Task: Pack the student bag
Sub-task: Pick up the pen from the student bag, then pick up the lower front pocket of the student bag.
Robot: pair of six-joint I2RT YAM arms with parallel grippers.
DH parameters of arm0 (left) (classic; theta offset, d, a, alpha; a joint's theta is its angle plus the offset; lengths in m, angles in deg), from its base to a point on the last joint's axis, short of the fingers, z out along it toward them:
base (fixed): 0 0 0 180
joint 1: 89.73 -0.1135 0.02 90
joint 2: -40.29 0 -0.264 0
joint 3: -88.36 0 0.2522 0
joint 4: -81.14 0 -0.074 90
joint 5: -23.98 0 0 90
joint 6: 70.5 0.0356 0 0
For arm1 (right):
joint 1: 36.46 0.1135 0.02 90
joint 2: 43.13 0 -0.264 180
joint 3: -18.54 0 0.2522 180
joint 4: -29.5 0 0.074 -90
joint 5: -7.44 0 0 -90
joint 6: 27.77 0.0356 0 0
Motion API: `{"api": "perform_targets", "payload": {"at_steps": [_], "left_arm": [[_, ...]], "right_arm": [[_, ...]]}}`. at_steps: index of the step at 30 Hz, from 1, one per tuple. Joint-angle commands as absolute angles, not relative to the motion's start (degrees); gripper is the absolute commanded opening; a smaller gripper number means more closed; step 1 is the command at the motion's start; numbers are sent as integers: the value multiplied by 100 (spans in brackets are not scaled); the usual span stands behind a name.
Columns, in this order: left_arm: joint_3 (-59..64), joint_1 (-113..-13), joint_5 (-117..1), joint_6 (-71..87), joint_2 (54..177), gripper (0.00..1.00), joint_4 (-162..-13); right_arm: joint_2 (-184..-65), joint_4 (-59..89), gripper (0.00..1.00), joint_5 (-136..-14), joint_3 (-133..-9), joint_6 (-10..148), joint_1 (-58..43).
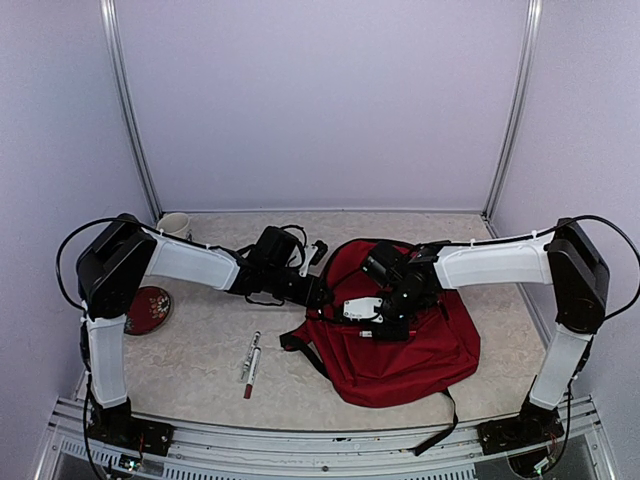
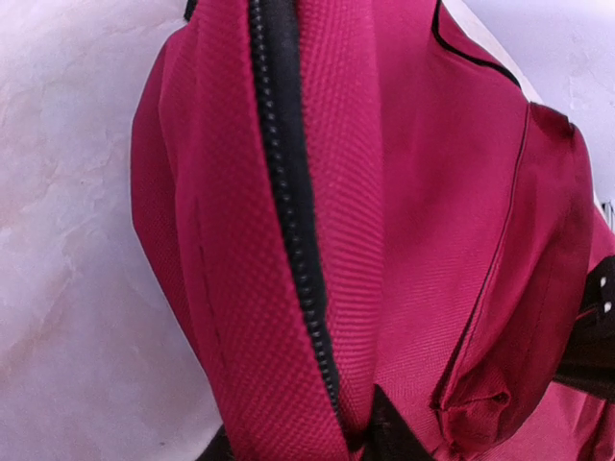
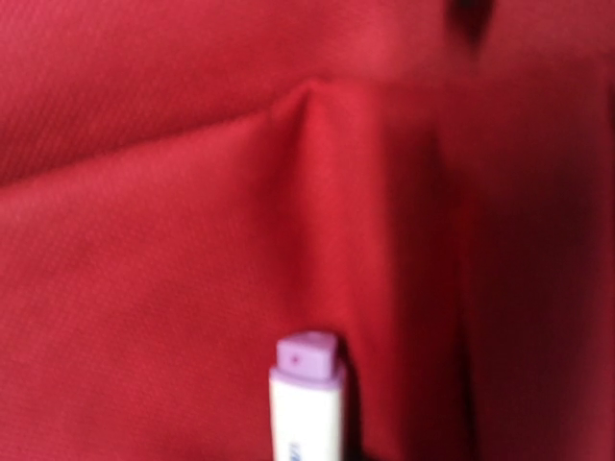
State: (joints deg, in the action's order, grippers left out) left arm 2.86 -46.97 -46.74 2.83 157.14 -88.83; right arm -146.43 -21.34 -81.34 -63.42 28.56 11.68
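From above, the large dark-red fabric student bag (image 1: 420,350) lies flat on the pale marbled table (image 1: 200,370), right of centre, inside plain white walls (image 1: 320,100). Left wrist: soft cloth that would sag; the black zipper edge (image 2: 288,192) seems the firmest hold. Right wrist: a white lilac-capped marker (image 3: 307,403) against the cloth. Fingers show only faintly; the left are closing, the right nearly shut.

Mug (image 1: 175,224) back left; red plate (image 1: 148,308); two pens (image 1: 250,364); purple-capped marker (image 3: 307,408).
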Motion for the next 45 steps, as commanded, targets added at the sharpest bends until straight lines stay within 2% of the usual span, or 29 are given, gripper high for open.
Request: {"api": "perform_targets", "payload": {"at_steps": [1, 3, 6, 9, 14, 16, 20, 23, 24, 27, 30, 31, 38, 41, 45], "left_arm": [[80, -4779, -4662, 375, 15778, 26, -8959], [69, -4818, -4702, 368, 15795, 21, -8945], [55, -4895, -4838, 345, 15799, 23, -8906], [171, -4947, -5025, 388, 15628, 44, -9029], [580, -4881, -5422, 951, 14934, 90, -9628], [797, -4803, -5585, 1299, 14604, 99, -9948], [1531, -4258, -5833, 2669, 13729, 99, -10777], [1613, -3514, -5318, 4077, 13583, 96, -10550], [1462, -3365, -4946, 4373, 13710, 91, -10232], [703, -3154, -3943, 4372, 14391, 67, -9301], [54, -3051, -3743, 4439, 15080, 55, -8519], [-142, -3035, -3835, 4467, 15332, 53, -8368], [-1504, -3140, -5152, 4277, 16574, 55, -7452], [-1751, -3176, -5680, 4078, 16771, 60, -7418], [-1422, -3249, -6361, 3832, 16577, 70, -8016]], "right_arm": [[-14643, -2225, 0, -8349, -6455, 2846, 1126], [-14472, -2226, 0, -8446, -6426, 2876, 1122], [-14047, -2002, 0, -8275, -6322, 3006, 1037], [-13509, -1489, 0, -7522, -6142, 3228, 629], [-12757, -414, 0, -6177, -5597, 3649, -58], [-12562, -100, 0, -5795, -5439, 3880, -290], [-11948, 915, 0, -4894, -4867, 4654, -941], [-11470, 2088, 0, -4001, -4271, 5475, -1420], [-11373, 2404, 0, -3797, -4125, 5713, -1514], [-11222, 2824, 0, -3564, -3856, 6117, -1571], [-11142, 2720, 0, -3717, -3739, 6150, -1577], [-11101, 2653, 0, -3786, -3702, 6151, -1586], [-10852, 2672, 0, -3909, -3495, 6214, -1589], [-10782, 2668, 0, -4003, -3421, 6219, -1589], [-10729, 2763, 0, -3962, -3299, 6285, -1589]]}}
